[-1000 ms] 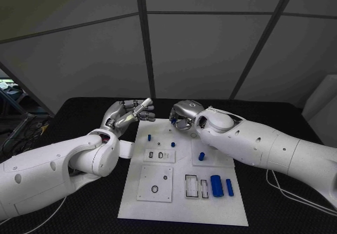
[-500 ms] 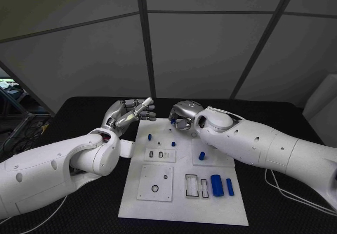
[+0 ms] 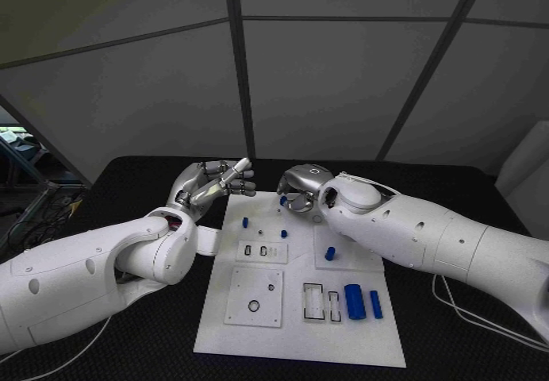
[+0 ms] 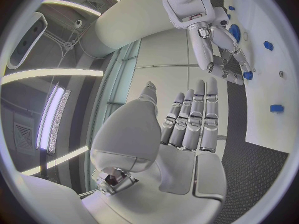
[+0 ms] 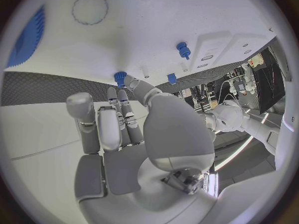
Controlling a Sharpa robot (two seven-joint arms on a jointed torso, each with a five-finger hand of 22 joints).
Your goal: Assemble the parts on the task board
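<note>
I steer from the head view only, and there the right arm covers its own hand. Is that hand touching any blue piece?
Observer: Yes. In the right wrist view the fingertips of the right hand meet a small blue piece on the white board. I cannot tell whether they grip it.
Operator: Where is the thumb?
Observer: The thumb stands beside the fingers, its tip right at that piece.
Operator: Does the left hand hold something?
Observer: No. The left wrist view shows the left hand with straight fingers and a bare palm.
</note>
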